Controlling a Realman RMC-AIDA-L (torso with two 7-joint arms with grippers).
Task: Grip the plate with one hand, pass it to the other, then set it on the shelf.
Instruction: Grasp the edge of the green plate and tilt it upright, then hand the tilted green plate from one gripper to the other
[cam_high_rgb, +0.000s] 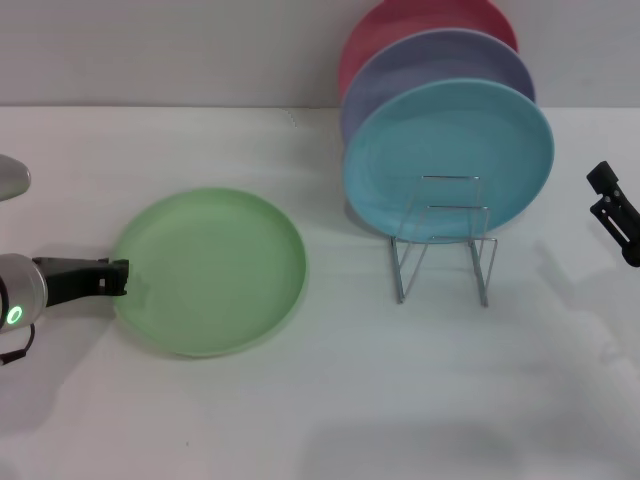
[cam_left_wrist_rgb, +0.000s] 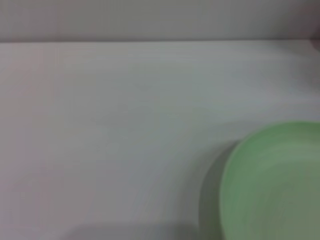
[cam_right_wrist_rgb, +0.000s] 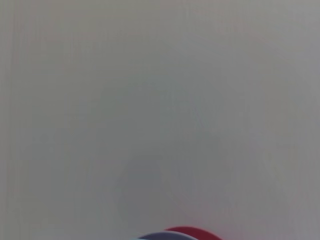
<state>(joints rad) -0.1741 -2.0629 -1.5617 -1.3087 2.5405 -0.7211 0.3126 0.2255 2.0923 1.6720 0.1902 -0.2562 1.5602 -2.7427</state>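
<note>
Plate at left gripper's tips

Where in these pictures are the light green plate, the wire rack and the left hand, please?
light green plate (cam_high_rgb: 215, 265): head view, middle of its flat face.
wire rack (cam_high_rgb: 442, 245): head view, front rods below the teal plate.
left hand (cam_high_rgb: 118, 277): head view, fingertips at the green plate's rim.

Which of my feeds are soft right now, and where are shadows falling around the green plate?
Head view: sharp; the green plate throws a faint shadow along its near edge, and the left end effector sits at its rim. Left wrist view: blurred, with a dark shadow band beside the plate's edge. Right wrist view: mostly blank and soft, only slivers of the red plate and purple plate showing.
</note>
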